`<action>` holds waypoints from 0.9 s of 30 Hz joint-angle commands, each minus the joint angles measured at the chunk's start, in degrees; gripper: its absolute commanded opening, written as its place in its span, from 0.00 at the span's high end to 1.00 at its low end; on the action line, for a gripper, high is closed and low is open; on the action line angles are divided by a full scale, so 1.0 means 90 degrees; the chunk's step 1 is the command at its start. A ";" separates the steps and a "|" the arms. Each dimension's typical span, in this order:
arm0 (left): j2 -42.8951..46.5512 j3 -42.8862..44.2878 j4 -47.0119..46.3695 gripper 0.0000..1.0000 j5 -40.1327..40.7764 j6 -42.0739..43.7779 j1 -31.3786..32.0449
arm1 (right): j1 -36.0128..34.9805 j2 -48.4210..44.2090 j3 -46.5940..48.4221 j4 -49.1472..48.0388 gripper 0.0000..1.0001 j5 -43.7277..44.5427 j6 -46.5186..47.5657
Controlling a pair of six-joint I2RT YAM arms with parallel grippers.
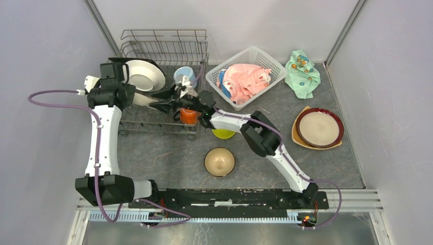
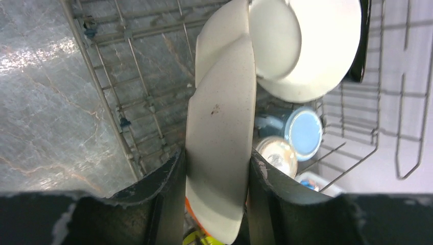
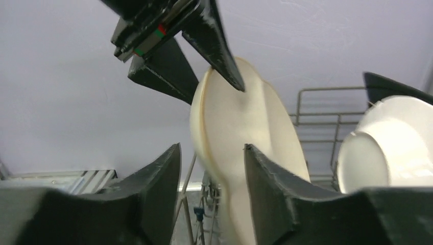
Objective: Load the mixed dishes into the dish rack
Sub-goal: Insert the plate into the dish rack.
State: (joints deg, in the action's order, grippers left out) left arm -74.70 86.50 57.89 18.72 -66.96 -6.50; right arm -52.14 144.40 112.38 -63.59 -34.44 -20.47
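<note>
Currently left jaws clamp the cream plate (image 2: 219, 117) upright by its rim, inside the dish rack (image 1: 163, 46) at far left. Right jaws stand parted astride its other edge, gap showing. Risk: plate tips onto the white dish (image 2: 301, 46) beside it if freed unseated. Tines beneath it hidden; seating unverifiable.

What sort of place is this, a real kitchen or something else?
Probably a robot test cell, not a kitchen: bare grey walls box in the table, two arms are bolted to a rail, and dishes sit in a dish rack.
</note>
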 commanded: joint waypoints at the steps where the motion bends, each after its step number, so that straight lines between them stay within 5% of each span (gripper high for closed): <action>1: 0.0197 0.0668 -0.2005 0.98 0.0987 -0.1218 -0.0161 | 0.0367 -0.1350 -0.1393 -0.0921 0.37 0.0736 -0.1199; 4: 0.0198 0.0724 -0.1549 0.98 0.1162 -0.1370 -0.0161 | 0.0471 -0.2014 -0.2389 -0.1333 0.02 0.0723 -0.1634; 10: -0.0106 0.1386 -0.0875 0.98 0.1211 -0.1355 -0.0164 | 0.0559 -0.3517 -0.4307 -0.1395 0.02 0.0765 -0.1832; 16: -0.0533 0.2393 0.0705 0.98 0.1833 -0.1056 -0.0159 | 0.0728 -0.4899 -0.5316 0.0159 0.02 0.0867 -0.1180; 23: -0.0921 0.2391 0.1556 0.98 0.1890 -0.0832 -0.0164 | 0.0998 -0.5800 -0.5218 0.3258 0.02 0.1451 -0.0024; 27: -0.1008 0.2455 0.1554 0.98 0.1848 -0.0709 -0.0158 | 0.1009 -0.5923 -0.5006 0.4108 0.02 0.1723 0.0368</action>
State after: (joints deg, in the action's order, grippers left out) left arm -84.64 103.57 77.01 31.53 -73.60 -8.01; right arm -43.07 92.82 64.58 -40.23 -22.57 -23.42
